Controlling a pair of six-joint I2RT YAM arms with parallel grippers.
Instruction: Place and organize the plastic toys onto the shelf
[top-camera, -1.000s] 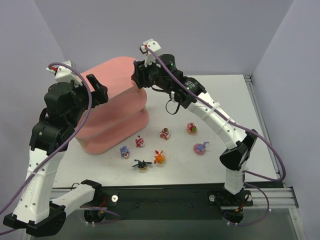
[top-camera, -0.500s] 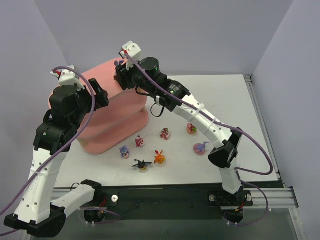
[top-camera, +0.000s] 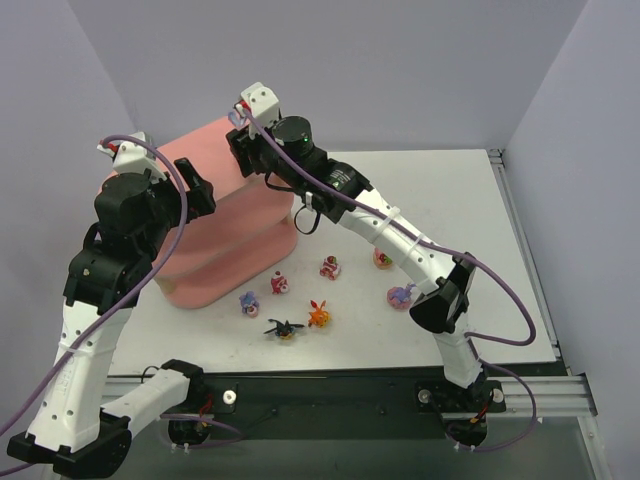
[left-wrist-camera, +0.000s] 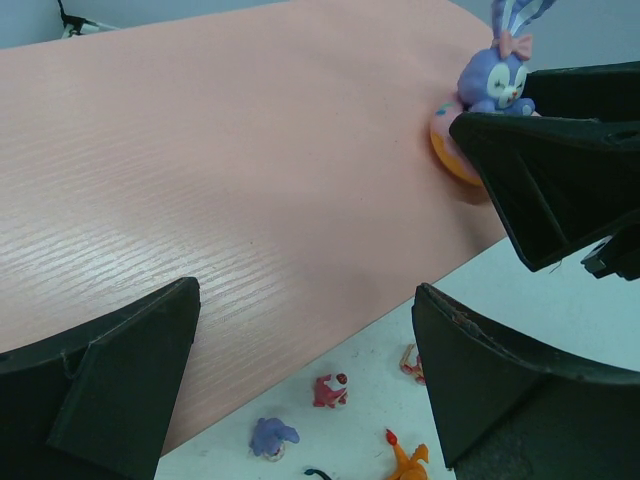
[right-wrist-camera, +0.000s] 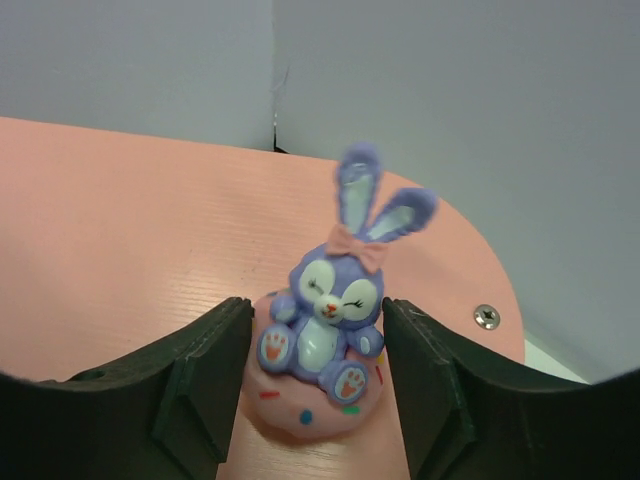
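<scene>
The purple bunny on its pink base sits upright on the top board of the shelf, near its rounded end. The right hand straddles it, 1 finger against each side of the base; whether it is pinching or only flanking it, I cannot tell. A second ago this hand was at the shelf's right edge; it has since moved left over the top board. The left hand has barely shifted; it hangs spread wide and empty over the same board. The 7 other toys lie unmoved on the counter, among them the orange one and the black-yellow spiky one. From above, the right hand hides the bunny and the left arm covers much of the shelf.
</scene>
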